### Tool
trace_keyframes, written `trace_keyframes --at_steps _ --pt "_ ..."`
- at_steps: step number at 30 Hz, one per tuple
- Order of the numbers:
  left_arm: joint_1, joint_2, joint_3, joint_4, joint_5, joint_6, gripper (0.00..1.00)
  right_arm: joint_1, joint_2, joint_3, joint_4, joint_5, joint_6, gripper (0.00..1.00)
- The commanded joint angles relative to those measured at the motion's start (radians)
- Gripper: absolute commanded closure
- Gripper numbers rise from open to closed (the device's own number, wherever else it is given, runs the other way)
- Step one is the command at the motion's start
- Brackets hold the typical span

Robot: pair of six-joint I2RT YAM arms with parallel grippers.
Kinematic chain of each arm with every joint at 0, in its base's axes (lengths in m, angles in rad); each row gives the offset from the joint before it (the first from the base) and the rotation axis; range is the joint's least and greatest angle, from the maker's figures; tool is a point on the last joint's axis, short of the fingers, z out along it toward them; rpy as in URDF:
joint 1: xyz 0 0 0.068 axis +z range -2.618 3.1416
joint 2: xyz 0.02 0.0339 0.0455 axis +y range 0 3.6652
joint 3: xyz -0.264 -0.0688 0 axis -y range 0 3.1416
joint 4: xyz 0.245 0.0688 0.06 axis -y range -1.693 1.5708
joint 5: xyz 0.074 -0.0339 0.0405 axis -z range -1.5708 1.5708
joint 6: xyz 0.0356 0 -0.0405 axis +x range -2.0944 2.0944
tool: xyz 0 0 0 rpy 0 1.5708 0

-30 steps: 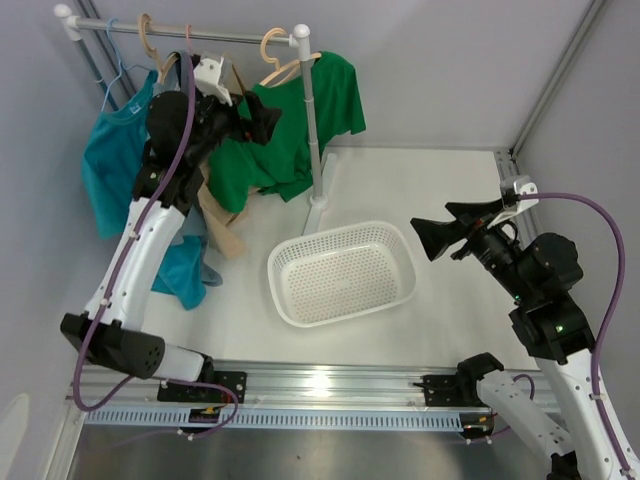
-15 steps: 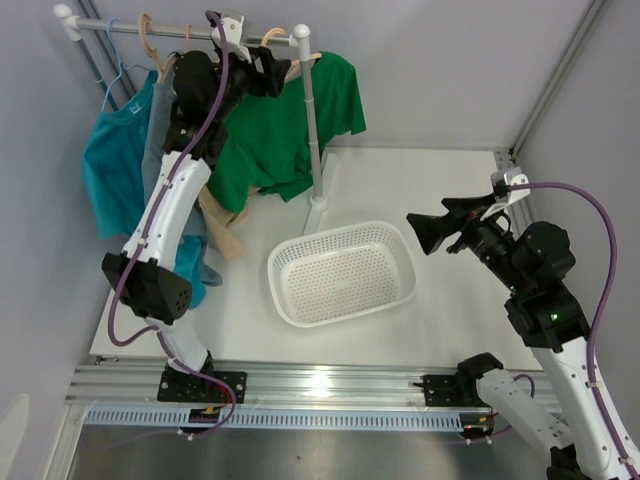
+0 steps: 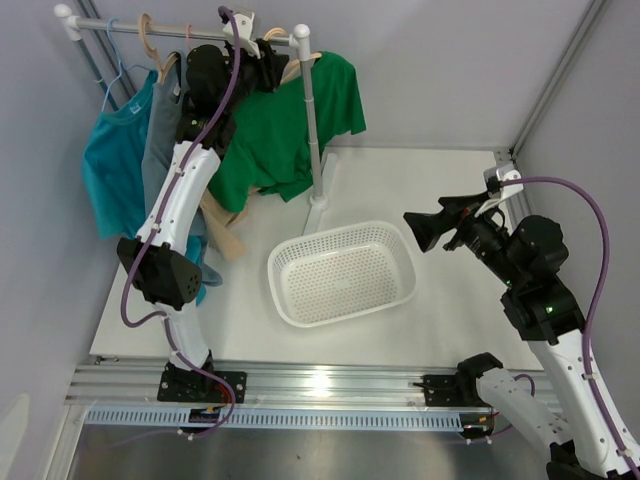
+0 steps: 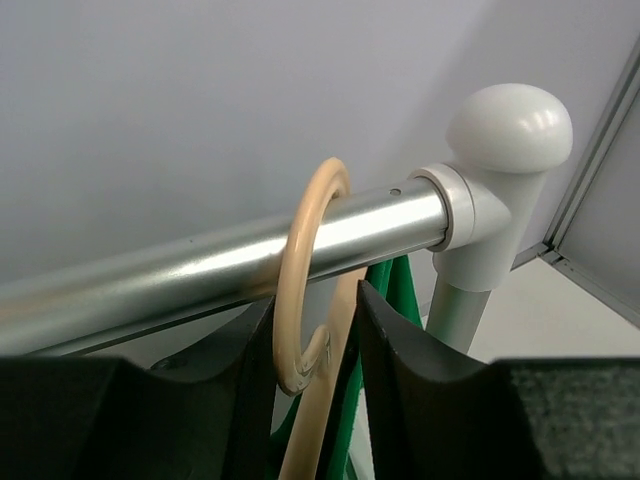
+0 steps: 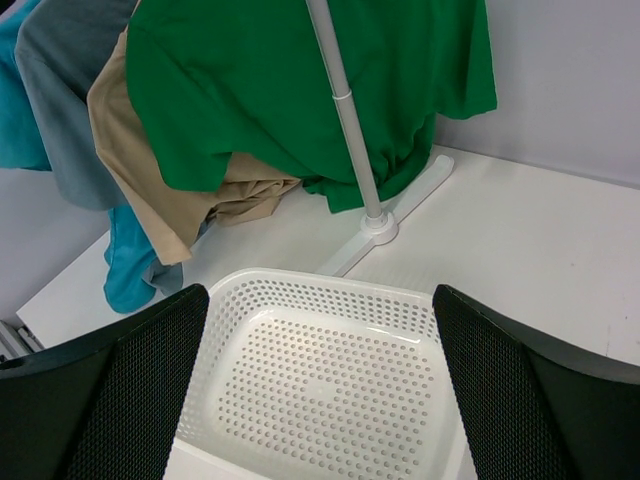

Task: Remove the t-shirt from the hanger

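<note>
Straddling the hanger hook (image 4: 298,262), left fingers (image 4: 228,405) sit beneath the rail (image 4: 190,268).

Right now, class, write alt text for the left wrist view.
Black fingers of the left gripper flank the neck of a beige hanger, whose hook loops over a silver rail. A white end cap sits at right; green t-shirt fabric shows below.

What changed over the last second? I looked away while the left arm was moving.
The left gripper moved from in front of the green t-shirt back to the rail, and its jaws narrowed around the neck of the beige hanger. Whether they clamp it yet isn't clear. The right gripper drifted slightly left, open as before. The t-shirt and the basket stayed put.
</note>
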Motion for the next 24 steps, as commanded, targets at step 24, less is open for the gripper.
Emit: trace_keyframes --at_steps 24 --pt "-0.005 -0.096 0.157 -0.005 -0.136 -0.062 0.99 0.006 0.039 0.03 0.005 -0.01 0.006 0.01"
